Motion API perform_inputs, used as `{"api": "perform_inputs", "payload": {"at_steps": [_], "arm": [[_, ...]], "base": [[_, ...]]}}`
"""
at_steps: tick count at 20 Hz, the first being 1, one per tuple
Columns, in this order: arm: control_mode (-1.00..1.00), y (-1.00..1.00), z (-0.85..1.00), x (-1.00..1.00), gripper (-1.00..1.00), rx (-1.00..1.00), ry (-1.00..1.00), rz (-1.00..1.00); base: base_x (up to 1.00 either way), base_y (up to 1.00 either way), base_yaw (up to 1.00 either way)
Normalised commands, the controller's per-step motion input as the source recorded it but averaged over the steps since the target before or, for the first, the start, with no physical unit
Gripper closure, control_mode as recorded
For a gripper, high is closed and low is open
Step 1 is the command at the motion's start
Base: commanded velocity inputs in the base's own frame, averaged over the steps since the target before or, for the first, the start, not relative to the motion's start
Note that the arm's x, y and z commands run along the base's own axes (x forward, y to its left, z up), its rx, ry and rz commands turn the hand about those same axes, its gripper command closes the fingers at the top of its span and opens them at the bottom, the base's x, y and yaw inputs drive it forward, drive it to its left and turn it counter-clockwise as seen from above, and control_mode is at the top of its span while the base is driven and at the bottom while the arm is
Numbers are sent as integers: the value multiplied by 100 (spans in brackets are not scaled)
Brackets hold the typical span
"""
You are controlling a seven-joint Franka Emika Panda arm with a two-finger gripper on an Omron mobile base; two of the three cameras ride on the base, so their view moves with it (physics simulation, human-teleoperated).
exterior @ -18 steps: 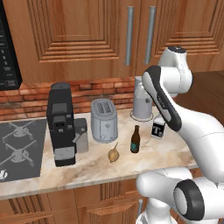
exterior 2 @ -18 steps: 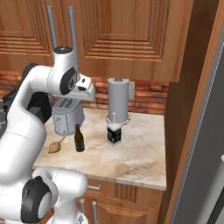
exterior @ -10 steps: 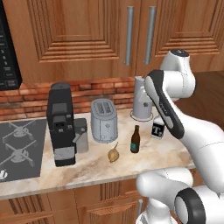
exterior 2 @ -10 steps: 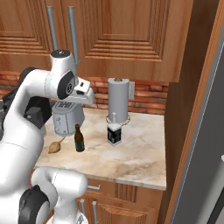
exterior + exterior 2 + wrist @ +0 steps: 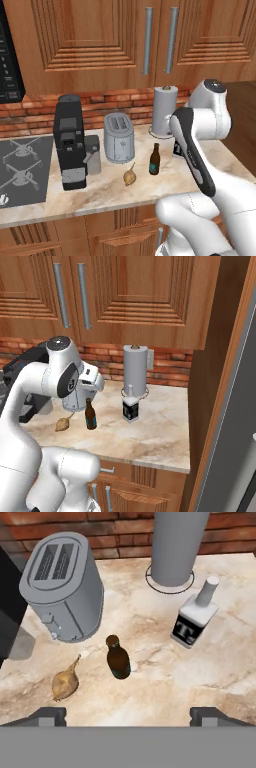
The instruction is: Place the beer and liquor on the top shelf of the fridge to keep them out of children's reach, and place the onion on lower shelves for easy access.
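**Hovering wide open over the counter, nothing in the grip**

Looking down with you now: your gripper (image 5: 128, 714) hangs above the marble counter (image 5: 165, 682) with its jaws spread wide and nothing between them. The two dark fingertips (image 5: 47, 716) sit near the bottom corners of the hand view.

On that beige veined stone the beer (image 5: 118, 658) stands upright right ahead of you. The onion (image 5: 65, 683) lies near it, stem tip pointing toward the grey toaster (image 5: 62, 584). The liquor (image 5: 194, 619) stands apart on the other side, black label facing you, just in front of the paper towel roll (image 5: 176, 542). A red brick backsplash (image 5: 110, 102) runs behind it all, with wooden cabinets (image 5: 135, 296) and their bar handles above.

From the left base view you get a black coffee machine (image 5: 70, 142) beside the toaster and a stove top (image 5: 22, 167) further along. There your own arm covers most of the liquor bottle. In the right base view the fridge (image 5: 235, 446) is just a grey slab cut off at the frame edge; you can't see any shelves.
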Motion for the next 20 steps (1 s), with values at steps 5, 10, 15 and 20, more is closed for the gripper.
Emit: {"api": "perform_inputs", "payload": {"at_steps": [5,10,15,20], "arm": [[-100,-18,0,-16,-100,0,0,-2],[-100,-39,-5,-2,-100,0,0,0],[-100,-43,0,0,-100,0,0,0],[-100,-38,-1,3,-100,0,5,0]], "base": [[0,0,0],[0,0,0],[0,0,0],[0,0,0]]}}
